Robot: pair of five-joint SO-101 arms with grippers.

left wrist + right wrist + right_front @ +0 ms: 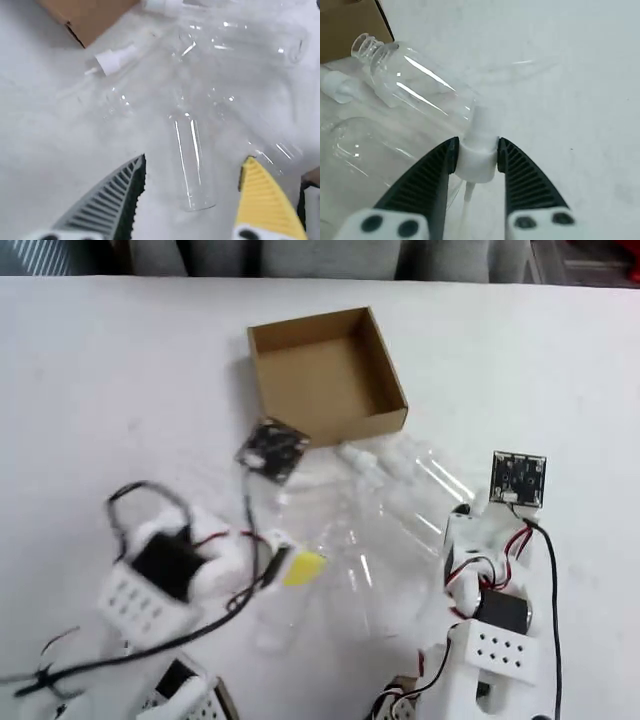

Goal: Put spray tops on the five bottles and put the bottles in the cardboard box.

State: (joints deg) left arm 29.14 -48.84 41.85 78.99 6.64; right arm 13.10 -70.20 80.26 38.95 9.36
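Right gripper (pixel 477 142): clamped on a white spray top (pixel 477 162), black fingers pressing its collar from both sides; spray head pointing away from the wrist, thin tube trailing back between the fingers.
Left gripper (pixel 195 159): spread wide, one grey finger and one yellow finger (pixel 265 200), gripping nothing.
Clear bottle (pixel 192 160): lying on its side on the table, in the gap between the left gripper's fingers, apparently touching neither.
Right arm (pixel 490 630): at 4 o'clock of the bottle heap, close against it.
Left arm (pixel 165 575): at 8 o'clock of the heap, yellow finger at the heap's edge.
Bottle heap (pixel 375 525): clear bottles on their sides in a loose pile on the white table (pixel 120 370), between the two arms; exact count hard to tell.
Uncapped bottle (pixel 415 82): on its side just beyond the held spray top, threaded neck bare and aimed toward a corner of the box.
Loose spray top (pixel 112 59): white, lying near the box corner; cannot tell whether seated on a bottle.
Cardboard box (pixel 355 427): upright, open side up, at 12 o'clock of the heap and just beyond it.
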